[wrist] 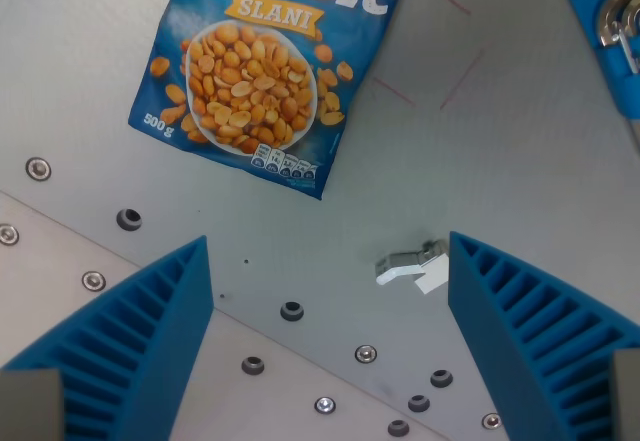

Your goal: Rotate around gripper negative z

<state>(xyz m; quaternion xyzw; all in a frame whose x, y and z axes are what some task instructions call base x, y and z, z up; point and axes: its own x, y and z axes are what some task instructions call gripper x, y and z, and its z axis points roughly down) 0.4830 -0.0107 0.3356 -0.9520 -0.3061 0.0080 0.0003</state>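
The hand (330,331) is open, with its two blue ribbed fingers (130,346) wide apart and nothing between them. It hangs above the grey bench (480,161). Ahead of the hand, toward the wrist view's left, a blue bag of peanuts (265,61) lies flat on the bench, tilted. Just beside the finger on the wrist view's right lies a small white clip (412,266). Below the hand, screws and holes (291,311) run in a slanted row. A blue object (610,31) shows at the upper right edge.
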